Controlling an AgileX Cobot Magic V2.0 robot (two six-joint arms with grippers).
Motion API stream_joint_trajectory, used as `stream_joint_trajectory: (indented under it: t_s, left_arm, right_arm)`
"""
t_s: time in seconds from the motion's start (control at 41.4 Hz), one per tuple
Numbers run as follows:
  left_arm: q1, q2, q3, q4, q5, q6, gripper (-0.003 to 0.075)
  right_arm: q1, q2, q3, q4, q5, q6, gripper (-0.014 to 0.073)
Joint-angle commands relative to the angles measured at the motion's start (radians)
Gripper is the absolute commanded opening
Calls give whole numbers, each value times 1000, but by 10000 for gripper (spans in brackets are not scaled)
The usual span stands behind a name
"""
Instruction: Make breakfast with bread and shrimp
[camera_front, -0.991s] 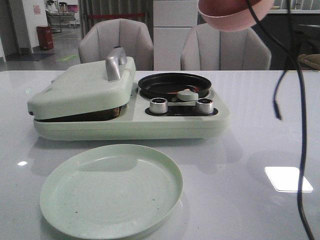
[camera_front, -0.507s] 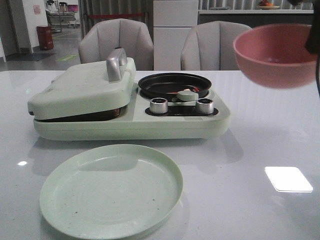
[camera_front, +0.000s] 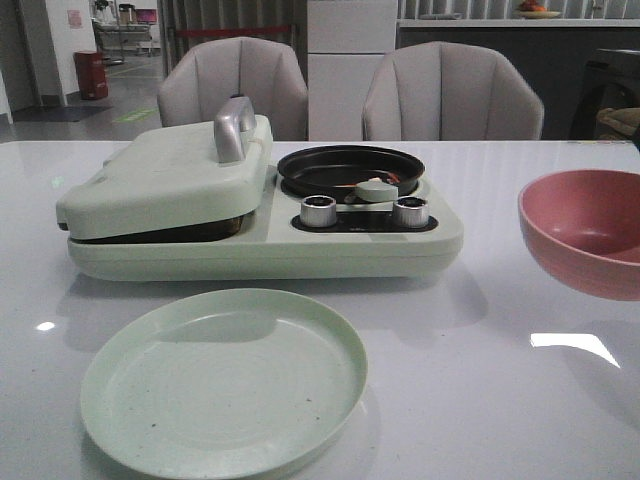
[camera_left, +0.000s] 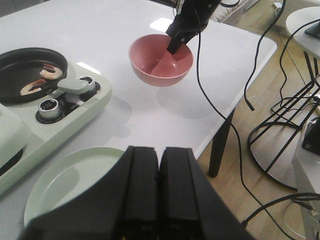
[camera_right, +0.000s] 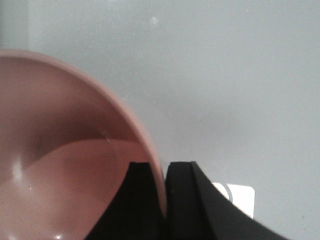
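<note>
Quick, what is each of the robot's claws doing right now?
Left gripper: closed, holding nothing.
Right gripper: closed on the rim of the pink bowl.

Left fingers (camera_left: 159, 192) together, right fingers (camera_right: 181, 195) pinched.

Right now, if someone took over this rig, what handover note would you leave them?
Right gripper: shut on the rim of the pink bowl, which looks empty and is held over the table's right side.
Left gripper: shut, empty, above the green plate.
Shrimp: two pieces lie in the black pan of the breakfast maker.
Bread: not visible; the maker's lid is down, so I cannot tell whether it is inside.
Left: set the bowl down, then plate the food; the plate holds nothing.
</note>
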Motion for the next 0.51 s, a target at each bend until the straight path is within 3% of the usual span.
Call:
stream_joint_trajectory:
  t_s: [0.0,0.145,0.362,0.483]
  left_arm:
    - [-6,-3,-29,-13,-81,0,98]
    - [-6,-3,-29,-13,-81,0,98]
    - [-6,-3,-29,-13,-81,0,98]
    - [-6,-3,-29,-13,-81,0,98]
  right_arm:
    - [-2,3,-23,18,-78,-12,16]
    - [-2,52,-24,14,-89,-12,63]
    - [-2,58,-36,14,-76,-12,383]
    - [0,17,-73,14,-26,-12,403]
